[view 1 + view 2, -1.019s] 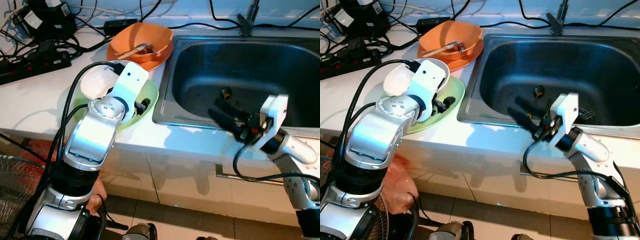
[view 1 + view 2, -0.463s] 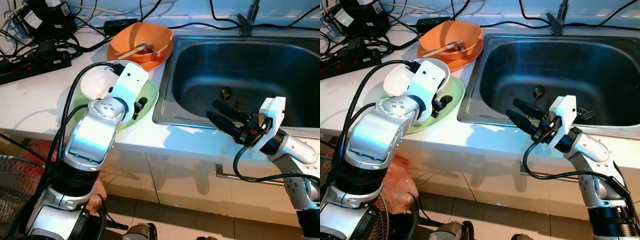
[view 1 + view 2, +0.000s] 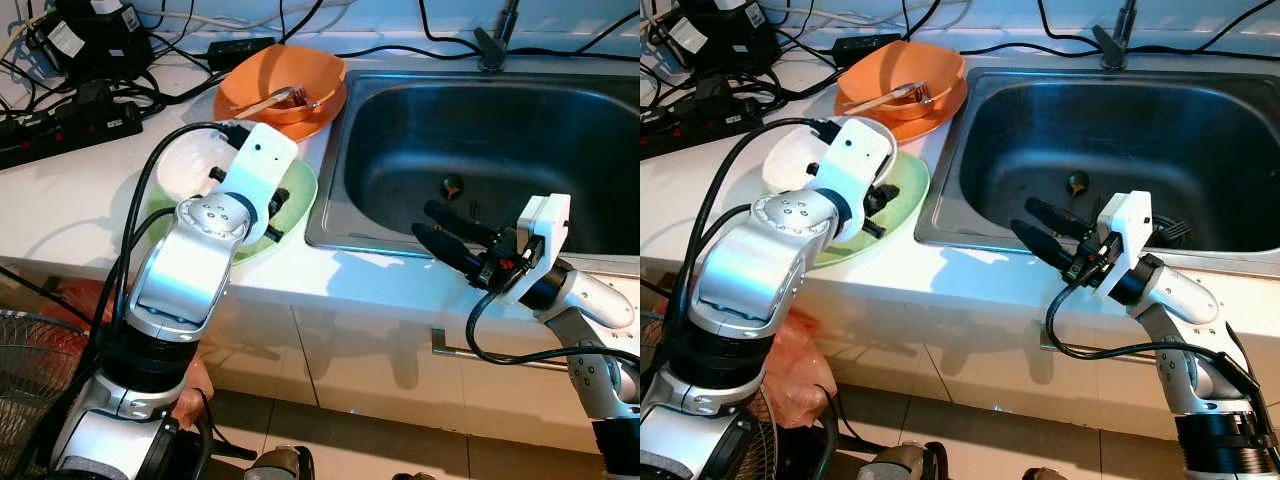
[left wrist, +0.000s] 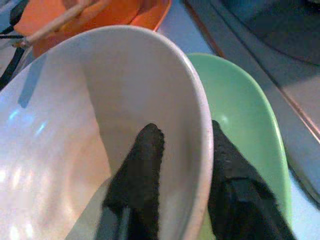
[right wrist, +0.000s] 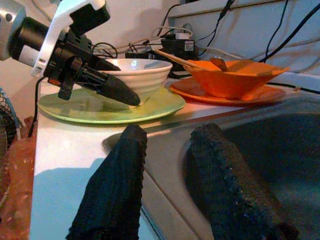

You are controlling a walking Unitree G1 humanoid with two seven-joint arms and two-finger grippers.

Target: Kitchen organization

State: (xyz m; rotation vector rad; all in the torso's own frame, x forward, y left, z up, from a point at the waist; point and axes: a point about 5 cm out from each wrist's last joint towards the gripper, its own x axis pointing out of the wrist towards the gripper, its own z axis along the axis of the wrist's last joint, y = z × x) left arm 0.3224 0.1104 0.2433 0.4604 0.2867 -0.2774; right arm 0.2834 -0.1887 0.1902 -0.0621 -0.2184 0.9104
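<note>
Left tool (image 4: pixel 182 150) astride white bowl (image 4: pixel 75 125) rim

Counts: one white bowl (image 3: pixel 190 165), one green plate (image 3: pixel 295 205) under it, one orange bowl (image 3: pixel 285 80) on one orange plate (image 3: pixel 325 115), one spoon (image 3: pixel 270 100) in the orange bowl, one steel sink (image 3: pixel 400 150), one faucet base (image 3: pixel 492 45), one power strip (image 3: pixel 60 125), two robot grippers: left gripper (image 4: pixel 175 165), right gripper (image 3: pixel 438 225); cables on the counter too tangled to count
</note>
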